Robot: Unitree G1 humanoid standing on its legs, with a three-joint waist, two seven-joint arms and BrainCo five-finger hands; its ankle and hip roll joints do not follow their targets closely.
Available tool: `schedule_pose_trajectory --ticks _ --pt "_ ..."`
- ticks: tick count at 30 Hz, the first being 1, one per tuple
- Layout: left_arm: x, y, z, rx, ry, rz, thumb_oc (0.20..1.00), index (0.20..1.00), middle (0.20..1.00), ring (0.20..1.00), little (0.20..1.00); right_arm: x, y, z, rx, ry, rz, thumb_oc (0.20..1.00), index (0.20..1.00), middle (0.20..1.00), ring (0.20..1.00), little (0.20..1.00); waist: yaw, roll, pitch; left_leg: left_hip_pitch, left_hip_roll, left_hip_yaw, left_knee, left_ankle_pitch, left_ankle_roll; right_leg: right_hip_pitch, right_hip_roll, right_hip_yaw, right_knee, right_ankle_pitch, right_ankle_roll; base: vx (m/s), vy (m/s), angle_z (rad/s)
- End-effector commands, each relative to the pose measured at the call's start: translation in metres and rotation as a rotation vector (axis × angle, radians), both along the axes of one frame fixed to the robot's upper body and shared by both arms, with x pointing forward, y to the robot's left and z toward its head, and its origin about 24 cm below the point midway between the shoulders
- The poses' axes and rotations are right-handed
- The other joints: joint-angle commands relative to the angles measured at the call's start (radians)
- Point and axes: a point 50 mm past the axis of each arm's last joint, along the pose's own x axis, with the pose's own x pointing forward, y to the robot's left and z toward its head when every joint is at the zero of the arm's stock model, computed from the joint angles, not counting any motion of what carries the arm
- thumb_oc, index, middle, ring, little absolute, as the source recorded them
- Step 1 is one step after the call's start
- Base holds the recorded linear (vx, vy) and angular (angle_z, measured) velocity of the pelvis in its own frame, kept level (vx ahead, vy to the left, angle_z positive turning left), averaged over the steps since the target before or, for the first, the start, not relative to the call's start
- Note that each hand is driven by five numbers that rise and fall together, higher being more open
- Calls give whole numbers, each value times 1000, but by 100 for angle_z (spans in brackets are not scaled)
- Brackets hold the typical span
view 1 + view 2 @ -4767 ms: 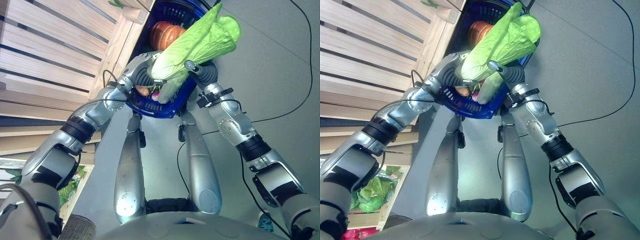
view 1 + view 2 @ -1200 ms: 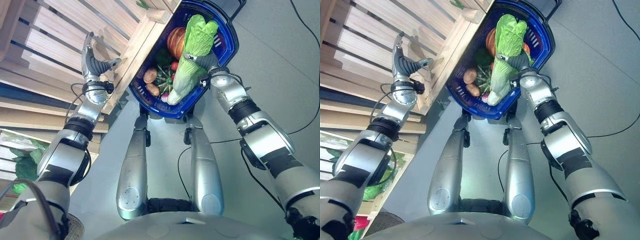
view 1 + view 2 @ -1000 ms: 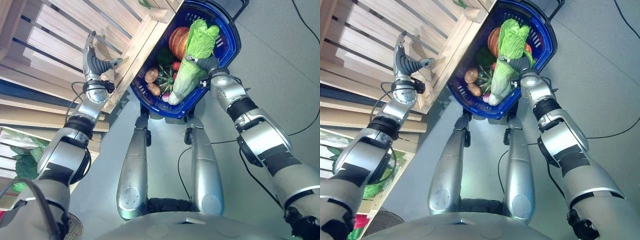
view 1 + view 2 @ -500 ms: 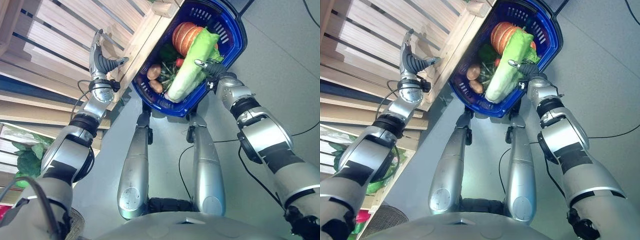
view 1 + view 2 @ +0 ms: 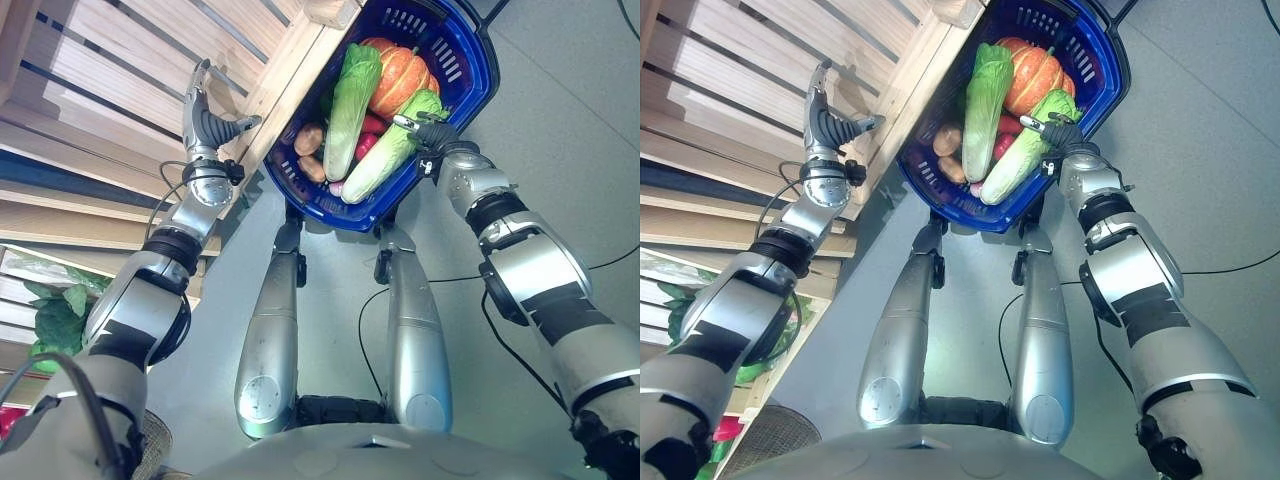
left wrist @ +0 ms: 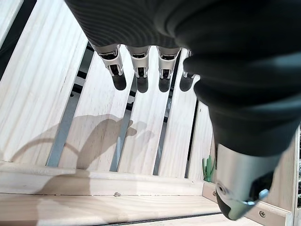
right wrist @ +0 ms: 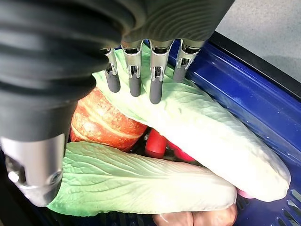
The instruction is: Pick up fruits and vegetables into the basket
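A blue basket (image 5: 478,92) stands on the floor against a wooden stand. In it lie two pale green cabbages, one (image 5: 346,95) in the middle and one (image 5: 386,156) along the right wall. An orange pumpkin (image 5: 402,76), two potatoes (image 5: 308,141) and a red vegetable (image 5: 364,142) lie there too. My right hand (image 5: 430,132) hovers open just over the right cabbage (image 7: 197,122), its straight fingers (image 7: 155,80) close above the leaves and holding nothing. My left hand (image 5: 206,122) is raised open over the wooden slats, fingers (image 6: 141,75) straight.
The slatted wooden stand (image 5: 110,70) runs along the left, its corner post (image 5: 330,12) touching the basket. Green leafy vegetables (image 5: 52,325) lie in a lower crate at the left edge. Grey floor (image 5: 570,130) stretches to the right of the basket.
My right hand has let go of the cabbage, which now rests in the basket. A second cabbage now shows beside it. The left hand has moved from the basket to over the slats.
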Motion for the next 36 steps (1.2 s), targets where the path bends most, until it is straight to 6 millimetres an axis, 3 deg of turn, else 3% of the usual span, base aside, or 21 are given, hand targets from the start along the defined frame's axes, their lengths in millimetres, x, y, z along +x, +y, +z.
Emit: schedule_pose_trajectory --ticks 1,8,12,18,21,23,24,25,29,32,36 --pt "-2 -2 -4 -94 -31 12 1000 1000 1000 1000 1000 -1 -15 3 6 -37 -47 1000 1000 1000 1000 1000 -8 66 -41 -10 -81 -6 48 -65 43 62 55 -65 1 -69 24 0 0 0" --pt "-8 10 -20 -100 16 30 1000 1000 1000 1000 1000 -3 -11 6 -45 -191 8 1000 1000 1000 1000 1000 -14 56 -41 89 -81 -4 0 -65 44 156 50 -63 -49 -60 33 -5 4 0" --pt "-15 23 -33 -81 56 49 1000 1000 1000 1000 1000 -9 -16 -3 -87 -227 11 1000 1000 1000 1000 1000 -21 44 -41 182 -74 -5 -51 -59 41 242 41 -62 -99 -47 43 0 0 0" --pt "-40 45 -80 -71 205 80 1000 1000 1000 1000 1000 -33 -33 -44 -103 -218 -40 1000 1000 1000 1000 1000 -34 18 -73 375 -59 -5 -172 -50 36 443 13 -57 -225 -18 68 5 30 -4" --pt "-62 57 -120 -52 372 101 1000 1000 1000 1000 1000 -57 -45 -84 -81 -131 -81 1000 1000 1000 1000 1000 -43 5 -141 451 -52 1 -232 -52 36 531 3 -54 -293 -6 79 88 35 -3" --pt "-87 63 -156 -67 526 99 1000 1000 1000 1000 1000 -85 -56 -123 -75 -23 -117 1000 1000 1000 1000 1000 -51 -1 -202 521 -47 6 -277 -52 36 614 -2 -56 -350 3 86 126 43 -6" --pt "-87 63 -156 -67 527 99 1000 1000 1000 1000 1000 -85 -56 -124 -75 -22 -117 1000 1000 1000 1000 1000 -51 0 -201 524 -47 5 -278 -52 36 617 -2 -56 -351 4 86 158 37 -4" --pt "-105 67 -177 -74 619 85 1000 1000 1000 1000 1000 -106 -67 -147 -80 57 -139 1000 1000 1000 1000 1000 -56 -1 -237 567 -44 11 -297 -56 37 665 -4 -55 -377 5 90 145 44 1" --pt "-155 67 -225 -104 838 31 1000 1000 1000 1000 1000 -168 -90 -203 -113 279 -185 1000 1000 1000 1000 1000 -62 2 -339 648 -33 28 -326 -65 42 749 -7 -58 -424 15 99 197 52 0" --pt "-189 64 -252 -145 1000 1 1000 1000 1000 1000 1000 -208 -93 -233 -127 438 -206 1000 1000 1000 1000 1000 -63 0 -404 698 -26 35 -340 -77 44 799 -9 -60 -449 17 106 189 23 -6" --pt "-228 67 -277 -197 1186 -6 1000 1000 1000 1000 1000 -244 -94 -257 -132 596 -217 1000 1000 1000 1000 1000 -66 -8 -455 748 -18 50 -346 -97 46 846 -11 -60 -472 17 112 120 3 -4"
